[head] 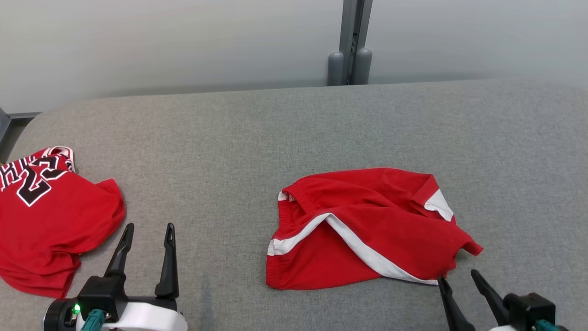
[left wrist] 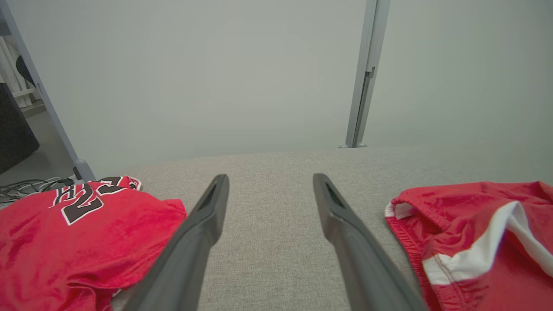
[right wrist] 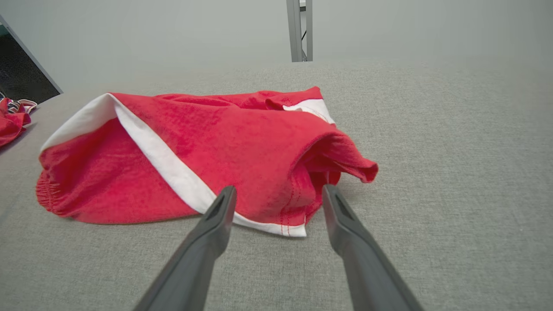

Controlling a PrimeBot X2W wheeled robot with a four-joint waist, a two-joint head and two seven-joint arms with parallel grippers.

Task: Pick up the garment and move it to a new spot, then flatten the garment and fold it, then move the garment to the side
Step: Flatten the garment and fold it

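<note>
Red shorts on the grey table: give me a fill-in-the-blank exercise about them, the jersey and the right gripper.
The red shorts carry stripes coloured ____.
The jersey lies on the robot's ____ side.
The right gripper, near the shorts' hem, has its jaws ____.
Missing words: white, left, open.

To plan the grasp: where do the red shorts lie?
In the head view the red shorts lie right of centre on the table, just beyond the right claw.
</note>
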